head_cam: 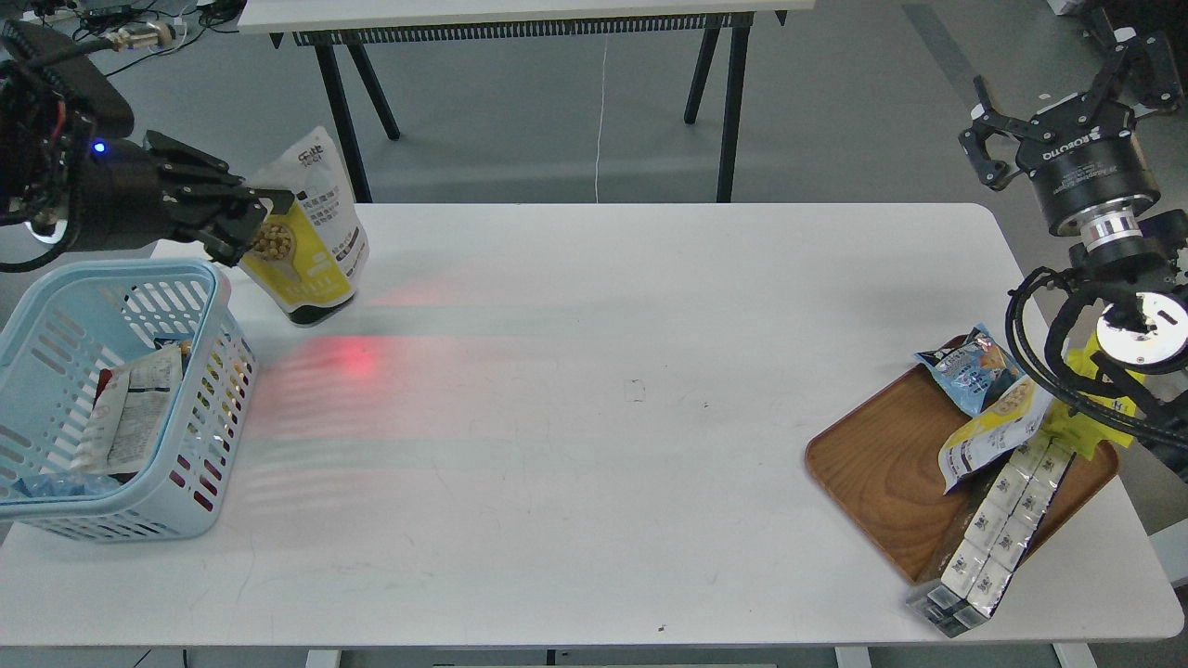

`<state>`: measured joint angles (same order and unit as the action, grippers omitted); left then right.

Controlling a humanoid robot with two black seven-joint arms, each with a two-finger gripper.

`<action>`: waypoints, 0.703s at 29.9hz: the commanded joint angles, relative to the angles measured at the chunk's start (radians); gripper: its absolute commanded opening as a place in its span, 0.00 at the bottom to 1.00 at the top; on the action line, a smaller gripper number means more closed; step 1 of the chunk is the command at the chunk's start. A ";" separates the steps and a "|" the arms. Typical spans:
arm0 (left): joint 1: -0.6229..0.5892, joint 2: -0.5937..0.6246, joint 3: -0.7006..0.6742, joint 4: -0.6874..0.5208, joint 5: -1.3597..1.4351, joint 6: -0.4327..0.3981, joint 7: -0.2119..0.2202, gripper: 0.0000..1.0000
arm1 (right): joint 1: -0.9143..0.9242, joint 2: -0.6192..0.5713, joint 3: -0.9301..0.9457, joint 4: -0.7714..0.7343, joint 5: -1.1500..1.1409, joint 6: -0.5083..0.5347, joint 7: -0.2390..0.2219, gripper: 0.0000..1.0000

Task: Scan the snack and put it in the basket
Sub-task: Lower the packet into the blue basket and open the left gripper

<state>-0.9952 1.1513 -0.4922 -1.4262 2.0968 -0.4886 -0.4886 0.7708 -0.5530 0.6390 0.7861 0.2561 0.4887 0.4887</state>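
The snack is a stand-up pouch with a yellow lower part showing beige nuts and a white upper part with dark text. My left gripper is shut on its left edge and holds it tilted above the table, just right of the basket. The basket is light blue with slotted sides and stands at the table's left end with several packets inside. My right gripper is raised off the table's far right corner, its fingers spread and empty.
A red glow lies on the white table below the pouch. A brown wooden tray at the right holds a blue packet, a yellow-white pouch and a long white pack. A second table stands behind.
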 commanded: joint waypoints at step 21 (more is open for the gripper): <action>0.010 0.278 0.159 0.046 -0.218 0.000 0.000 0.00 | 0.001 0.010 -0.001 -0.004 0.000 0.000 0.000 0.99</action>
<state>-0.9847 1.4276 -0.3402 -1.3830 1.8792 -0.4886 -0.4886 0.7714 -0.5386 0.6383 0.7838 0.2562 0.4887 0.4887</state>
